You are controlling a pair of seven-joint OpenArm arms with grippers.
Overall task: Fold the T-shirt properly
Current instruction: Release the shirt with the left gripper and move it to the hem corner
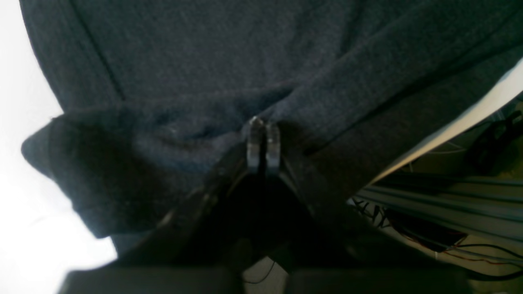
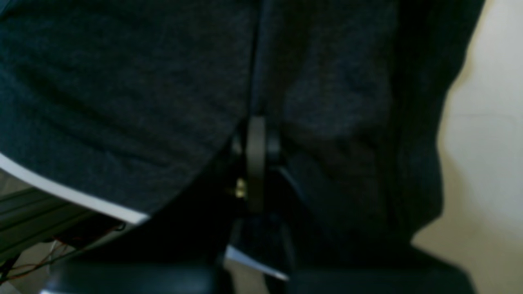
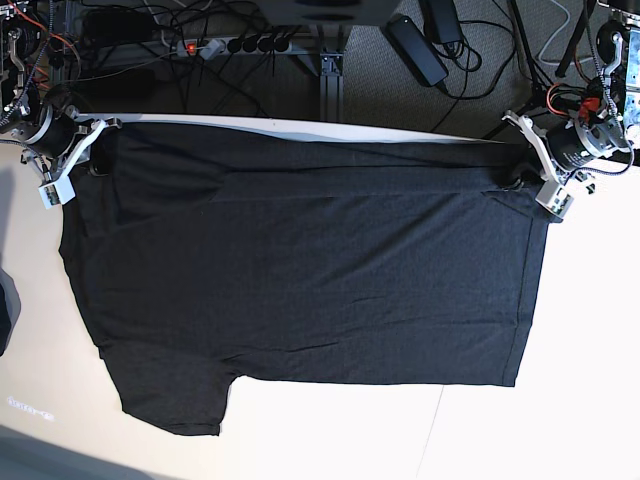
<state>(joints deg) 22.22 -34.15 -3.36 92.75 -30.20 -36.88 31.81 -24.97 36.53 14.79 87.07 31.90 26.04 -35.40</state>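
Note:
The black T-shirt (image 3: 300,270) lies spread plain side up on the pale table (image 3: 330,430), its far edge along the table's far rim and a sleeve (image 3: 175,395) pointing toward the near left. A narrow band along the far edge is folded over. My left gripper (image 1: 263,124) is shut, its tips pinched into a bunched fold of the T-shirt (image 1: 204,61); in the base view it sits at the far right corner (image 3: 512,180). My right gripper (image 2: 256,122) is shut on the cloth (image 2: 122,81) at the far left corner (image 3: 92,165).
Beyond the table's far edge (image 3: 380,130) are a power strip (image 3: 235,44), tangled cables and an aluminium frame (image 3: 330,70). A dark object (image 3: 5,300) shows at the left border. Bare tabletop lies near and to the right of the shirt.

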